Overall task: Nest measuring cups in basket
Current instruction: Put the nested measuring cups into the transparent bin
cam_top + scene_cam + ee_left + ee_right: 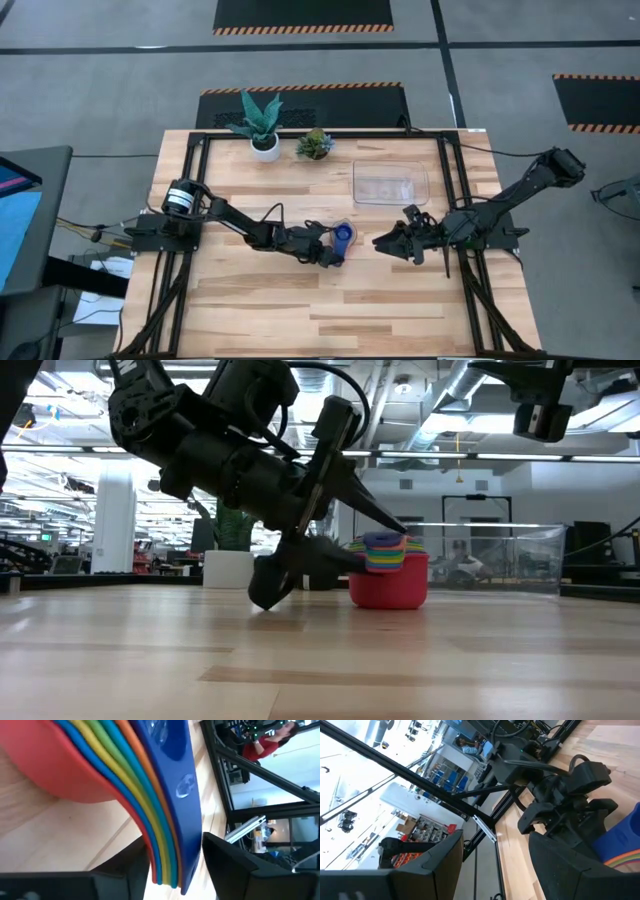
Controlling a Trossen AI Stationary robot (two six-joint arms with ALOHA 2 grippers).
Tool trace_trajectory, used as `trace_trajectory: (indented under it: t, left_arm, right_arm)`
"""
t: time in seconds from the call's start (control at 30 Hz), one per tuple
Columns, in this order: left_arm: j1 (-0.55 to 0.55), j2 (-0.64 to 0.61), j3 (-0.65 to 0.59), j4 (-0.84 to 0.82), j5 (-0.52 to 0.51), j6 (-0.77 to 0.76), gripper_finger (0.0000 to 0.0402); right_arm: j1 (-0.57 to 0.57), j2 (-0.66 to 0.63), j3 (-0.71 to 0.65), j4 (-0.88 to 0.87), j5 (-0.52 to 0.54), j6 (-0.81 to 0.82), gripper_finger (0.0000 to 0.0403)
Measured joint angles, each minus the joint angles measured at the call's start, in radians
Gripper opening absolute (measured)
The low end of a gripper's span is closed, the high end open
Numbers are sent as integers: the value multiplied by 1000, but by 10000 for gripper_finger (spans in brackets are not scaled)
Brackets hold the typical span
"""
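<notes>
a: stacked handles of the measuring cups (165, 820) fill the left wrist view right up close, dark blue on the outside, then orange, yellow, green and lighter blues fanned under it, red bowl at the base.

b: and the left gripper (175, 865)?

a: its two fingers (227, 862) stand either side of the handle bundle. they look near it, but i can't tell whether they actually press on it or are merely set around it.

b: where's the stack on the table?

a: mid-table, standing on the wood, nested already, red cup lowest in the low view. the basket (390, 183) is well apart from it, further back and toward the right arm's side, with nothing visible in it.

b: so the risk?

a: my guess: the handles are thin, layered and slippery. a pinch on the bundle's edge could let the inner cups slide out or fan apart when lifted, and the stack would come undone. all the weight hangs off one side, so the bowls could also tip down and swing.

b: anything about the basket itself?

a: low clear walls. a tilted stack could catch the rim and shove the light tray along the table (300, 310) instead of dropping in.

b: the right gripper (400, 243)?

a: parked high just beside the stack, fingers apart, holding nothing. it sits close to the path toward the basket, so a carry could clip it. the plants (262, 125) are well clear.
</notes>
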Motion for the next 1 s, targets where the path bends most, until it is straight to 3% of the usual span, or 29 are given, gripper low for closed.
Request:
trace_trajectory:
  t: [0.3, 0.6, 1.0]
  left_arm:
    - [0, 0, 0, 14, -18, 52, 71]
    - [0, 0, 4, 35, -16, 67, 72]
    - [15, 0, 7, 306, 80, 25, 69]
  right_arm:
    - [0, 0, 0, -1, 0, -1, 250]
    - [0, 0, 0, -4, 0, -1, 250]
    - [0, -57, 0, 111, 0, -70, 250]
